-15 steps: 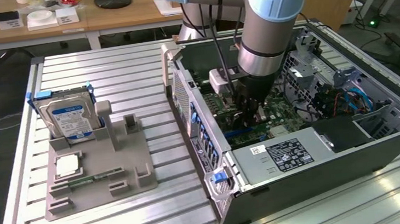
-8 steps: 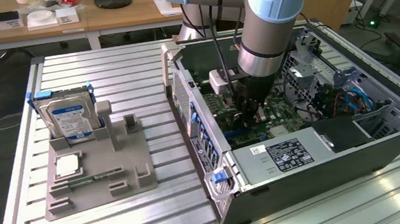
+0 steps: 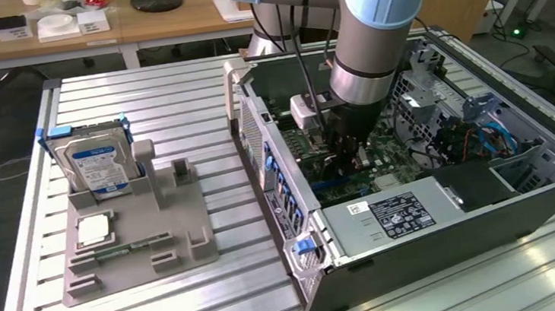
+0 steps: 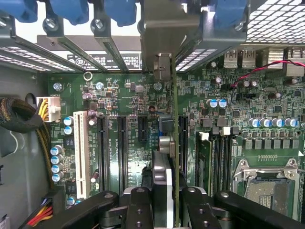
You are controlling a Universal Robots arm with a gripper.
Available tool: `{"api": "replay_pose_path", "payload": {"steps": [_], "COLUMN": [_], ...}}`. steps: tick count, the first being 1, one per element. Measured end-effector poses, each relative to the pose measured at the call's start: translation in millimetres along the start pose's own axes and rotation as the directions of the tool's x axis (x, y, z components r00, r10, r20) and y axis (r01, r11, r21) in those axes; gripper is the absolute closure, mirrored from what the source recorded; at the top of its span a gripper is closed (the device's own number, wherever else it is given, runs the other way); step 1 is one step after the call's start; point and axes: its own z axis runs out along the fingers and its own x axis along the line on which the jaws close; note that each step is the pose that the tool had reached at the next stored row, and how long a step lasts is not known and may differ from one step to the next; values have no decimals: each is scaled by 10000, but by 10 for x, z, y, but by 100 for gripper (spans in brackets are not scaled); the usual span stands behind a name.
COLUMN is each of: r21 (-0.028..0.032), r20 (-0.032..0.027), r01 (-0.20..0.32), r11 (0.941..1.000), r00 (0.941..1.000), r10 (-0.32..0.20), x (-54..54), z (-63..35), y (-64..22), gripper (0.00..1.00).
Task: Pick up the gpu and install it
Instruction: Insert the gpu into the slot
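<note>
- While we look from outside, our gripper [image 3: 344, 153] is deep in the case [image 3: 446, 208], so the card can reach the board.
- From the wrist, we pinch the gpu [image 4: 174, 143] on edge, lined up over a slot [image 4: 183, 138].

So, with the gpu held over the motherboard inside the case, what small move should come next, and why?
Probably a short, straight push down. The gripper is shut on the gpu, which stands on edge above the motherboard, its metal bracket up at the case's rear slot openings. I cannot tell whether its edge is already in a slot, so the push should be slow.
</note>
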Motion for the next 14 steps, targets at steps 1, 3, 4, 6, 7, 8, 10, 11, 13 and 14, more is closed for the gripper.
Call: {"api": "replay_pose_path", "payload": {"steps": [1,3,4,6,7,8,10,11,13,14], "r21": [1,2,2,1,1,2,2,2,2,2], "r20": [1,0,0,-2,-2,-1,0,1,0,0], "r01": [0,0,0,1,0,1,0,0,0,0], "r11": [10000,10000,10000,10000,10000,10000,10000,10000,10000,10000], "r00": [10000,10000,10000,10000,10000,10000,10000,10000,10000,10000], "r10": [0,0,0,-1,0,-1,0,0,0,0], "x": [0,0,0,0,0,0,4,5,6,6], "z": [0,0,0,0,0,1,2,2,2,2], "y": [0,0,0,0,0,0,0,0,0,0], "gripper": [72,72,72,72,72,72,72,72,72,72]}}
